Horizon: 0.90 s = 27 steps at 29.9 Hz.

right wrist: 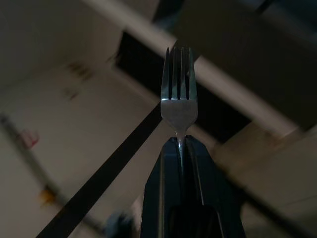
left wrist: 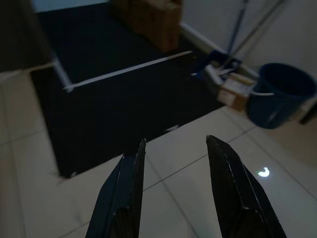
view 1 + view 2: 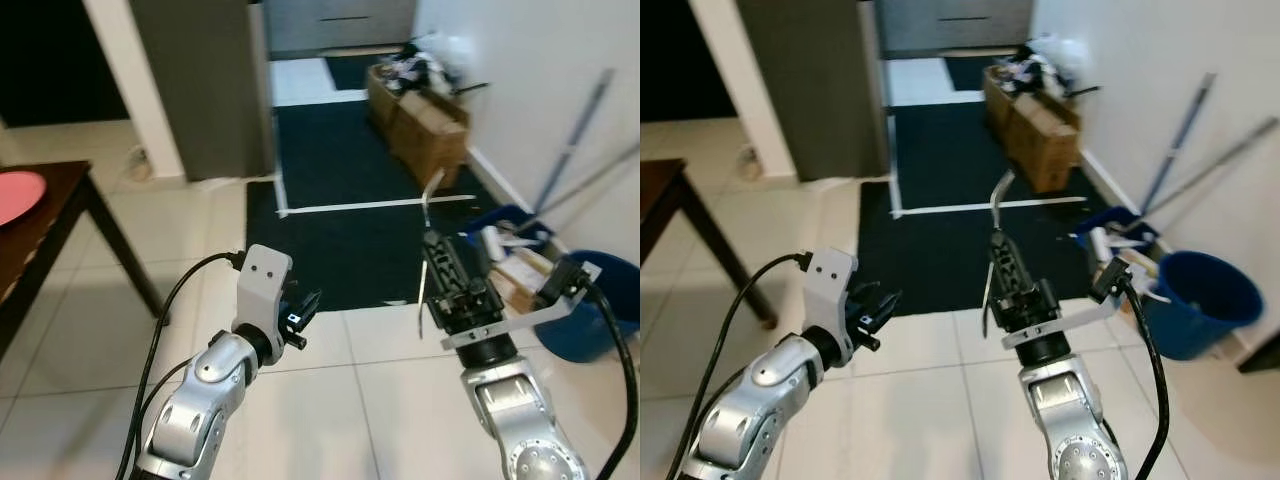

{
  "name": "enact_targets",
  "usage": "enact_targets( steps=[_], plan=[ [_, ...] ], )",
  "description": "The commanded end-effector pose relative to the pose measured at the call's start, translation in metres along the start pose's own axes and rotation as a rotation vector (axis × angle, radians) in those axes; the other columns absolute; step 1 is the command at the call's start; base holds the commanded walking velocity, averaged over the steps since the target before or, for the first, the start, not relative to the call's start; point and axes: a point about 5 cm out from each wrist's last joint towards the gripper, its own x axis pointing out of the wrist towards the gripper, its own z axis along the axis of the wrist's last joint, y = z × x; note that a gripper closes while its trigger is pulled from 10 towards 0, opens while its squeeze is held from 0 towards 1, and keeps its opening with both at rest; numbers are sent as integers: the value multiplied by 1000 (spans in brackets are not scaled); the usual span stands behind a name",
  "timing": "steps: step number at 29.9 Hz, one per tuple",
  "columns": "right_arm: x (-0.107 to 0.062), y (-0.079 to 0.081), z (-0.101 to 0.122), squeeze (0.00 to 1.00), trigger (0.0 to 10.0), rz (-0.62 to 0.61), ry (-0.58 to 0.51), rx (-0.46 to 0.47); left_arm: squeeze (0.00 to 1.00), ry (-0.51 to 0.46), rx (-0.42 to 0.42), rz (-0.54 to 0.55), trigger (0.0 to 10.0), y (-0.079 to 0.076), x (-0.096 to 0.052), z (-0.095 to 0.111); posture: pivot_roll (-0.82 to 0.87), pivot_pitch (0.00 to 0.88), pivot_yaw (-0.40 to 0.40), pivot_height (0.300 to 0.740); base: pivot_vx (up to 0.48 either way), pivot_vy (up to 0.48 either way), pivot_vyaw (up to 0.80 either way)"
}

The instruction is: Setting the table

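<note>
The right gripper (image 3: 437, 250) is raised in front of the robot over the tiled floor (image 3: 330, 400), its black fingers (image 1: 163, 188) closed on a metal fork (image 1: 179, 99) whose handle is pinched between them; in the right wrist view the tines stand straight out past the fingertips, and in the head views the fork's head rises above the gripper while the handle end hangs below it. The left gripper (image 2: 176, 148) is held out beside it, well apart, with its two fingers (image 2: 124, 193) spread and nothing between them. At the far left a dark wooden tabletop (image 3: 45, 215) carries a pink plate (image 3: 15, 195). Ahead lies a black mat (image 3: 340, 190) with white lines, cardboard boxes (image 3: 420, 125) against the wall, and a blue bucket (image 3: 1195, 300) to the right
</note>
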Motion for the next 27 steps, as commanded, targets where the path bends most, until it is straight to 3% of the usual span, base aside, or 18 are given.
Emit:
enact_targets(
  steps=[1,10,27],
  plan=[
    [-7,7,-6,0,10000,65,54,45,0,25,4,9,10000,1,-4,-5,8,120,80,740,0,0,788],
    [-19,10,-20,0,10000,115,229,27,0,32,3,17,10000,1,-5,-7,4,119,77,740,0,0,788],
    [-19,7,-18,0,10000,118,247,3,0,24,-4,41,10000,5,-4,-4,5,107,77,740,0,0,785]
  ],
)
